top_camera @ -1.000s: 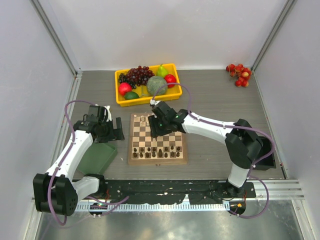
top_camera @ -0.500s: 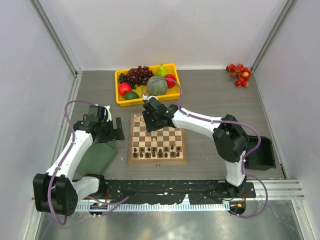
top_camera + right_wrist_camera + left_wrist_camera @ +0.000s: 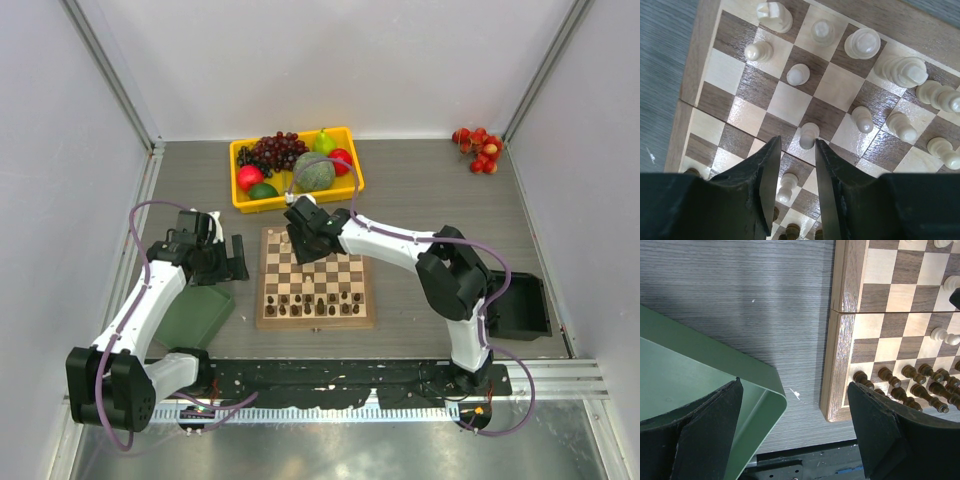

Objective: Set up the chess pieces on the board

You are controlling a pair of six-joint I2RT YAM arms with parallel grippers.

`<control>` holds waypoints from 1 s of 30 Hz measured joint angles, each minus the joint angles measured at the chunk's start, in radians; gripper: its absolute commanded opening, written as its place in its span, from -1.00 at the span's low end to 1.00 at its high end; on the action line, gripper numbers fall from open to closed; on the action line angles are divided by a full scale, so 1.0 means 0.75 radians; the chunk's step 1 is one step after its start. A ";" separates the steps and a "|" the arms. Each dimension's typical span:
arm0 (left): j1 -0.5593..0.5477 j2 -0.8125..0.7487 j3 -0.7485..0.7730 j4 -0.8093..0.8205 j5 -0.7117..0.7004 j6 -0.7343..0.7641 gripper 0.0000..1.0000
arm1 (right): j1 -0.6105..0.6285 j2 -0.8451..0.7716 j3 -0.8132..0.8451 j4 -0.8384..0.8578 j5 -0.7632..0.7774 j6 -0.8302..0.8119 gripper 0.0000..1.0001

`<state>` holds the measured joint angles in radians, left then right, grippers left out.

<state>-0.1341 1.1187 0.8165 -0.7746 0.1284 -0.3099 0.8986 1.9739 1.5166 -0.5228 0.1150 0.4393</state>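
Far side of the table (image 3: 420, 195): a yellow tray (image 3: 240, 203) holding dark grapes (image 3: 280, 150), a green melon (image 3: 313, 171), a pear (image 3: 323, 142), a red fruit at its left (image 3: 249, 178), another red fruit at its right (image 3: 341, 159) and a dark green fruit (image 3: 263, 191). A cluster of small red fruits (image 3: 477, 148) lies loose at the far right corner. A green flat tray (image 3: 195, 315) lies near left; a black bin (image 3: 525, 305) stands near right.
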 measured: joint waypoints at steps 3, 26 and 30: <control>0.000 0.000 0.000 0.000 -0.001 0.000 0.85 | -0.005 0.023 0.003 -0.004 0.002 -0.002 -0.23; 0.000 0.000 0.000 0.000 -0.001 0.001 0.85 | -0.059 0.051 0.063 -0.017 0.025 -0.032 -0.60; 0.000 0.000 0.000 0.000 0.000 0.000 0.85 | -0.073 0.068 0.078 -0.009 0.025 -0.034 -0.59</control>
<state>-0.1341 1.1187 0.8165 -0.7746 0.1284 -0.3099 0.8436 2.0247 1.5753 -0.5293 0.1337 0.4141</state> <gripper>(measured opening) 0.926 0.224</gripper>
